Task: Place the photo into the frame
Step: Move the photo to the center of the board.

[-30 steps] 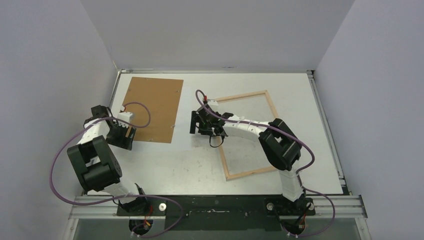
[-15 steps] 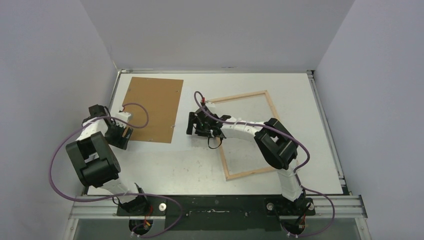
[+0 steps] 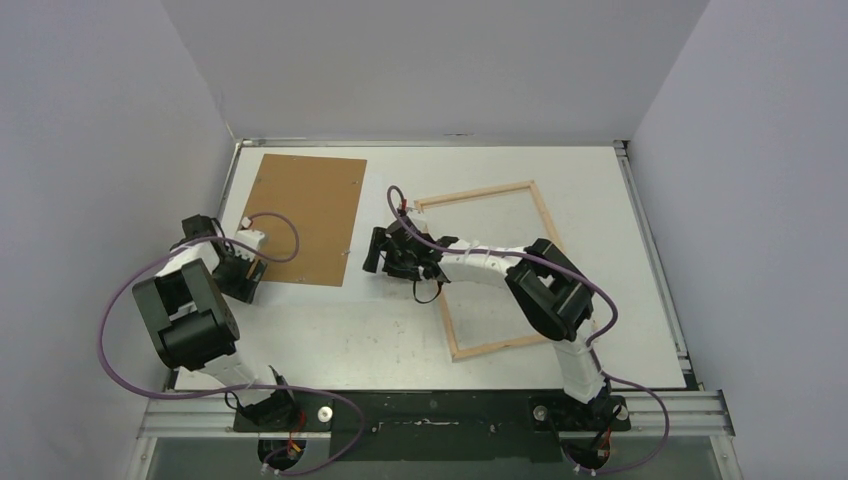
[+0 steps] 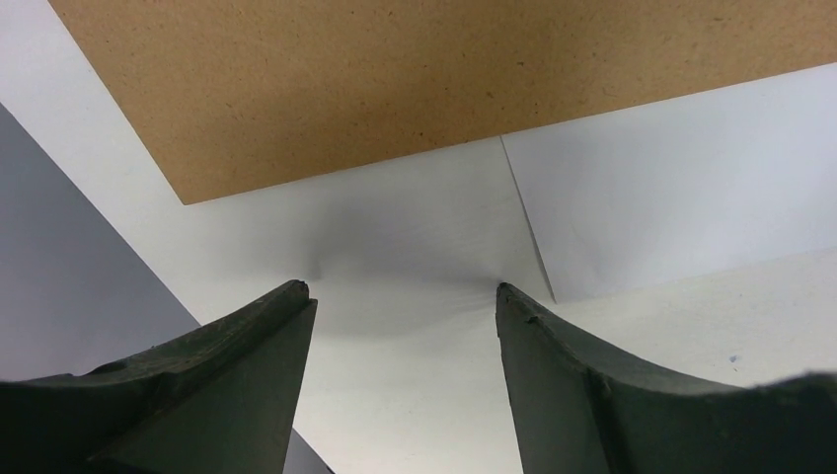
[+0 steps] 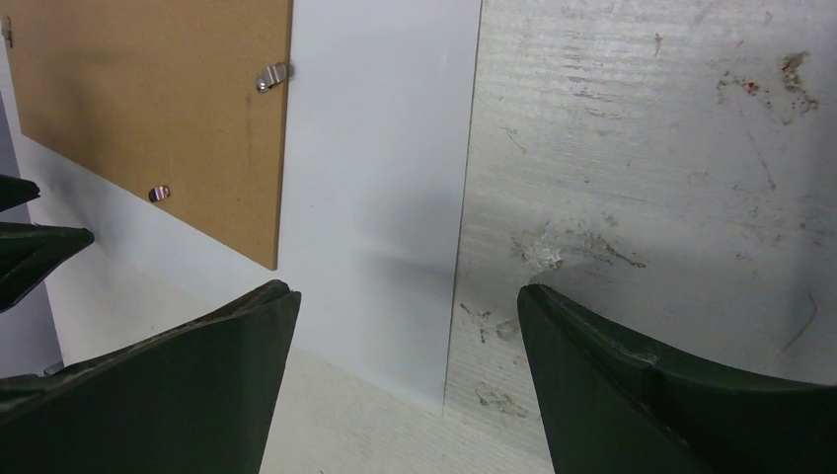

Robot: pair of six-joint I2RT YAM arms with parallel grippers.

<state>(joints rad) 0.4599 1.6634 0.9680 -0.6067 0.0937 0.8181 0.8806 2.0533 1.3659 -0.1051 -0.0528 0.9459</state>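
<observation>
Where the brown backing panel [image 5: 148, 118] lies flat at the far left of the table [image 3: 330, 335], the photo [image 5: 375, 197] is found beneath it, white back up. One strip of the paper is left uncovered along the panel's right edge and another along its near edge. The right-hand strip is bordered by the scratched tabletop (the paper's edge is sharp in the right wrist view, though it is hardly to be told from the table from above). Small metal clips [image 5: 271, 74] are seen at the panel's edge.

The frame [image 3: 475, 193] is laid flat to the right of the panel, apart from it and turned at a slight angle. Bare table is seen through its opening, and its left bar is crossed by the right arm [image 3: 480, 262].

The right gripper [image 5: 407, 296] is held low over the photo's right edge, jaws spread wide, with nothing between them. The left gripper [image 4: 400, 296] is placed at the near left corner of the panel, over the bare table just left of the white sheet, its jaws parted and likewise gripping nothing. Whether the right fingertips touch the paper cannot be told.
</observation>
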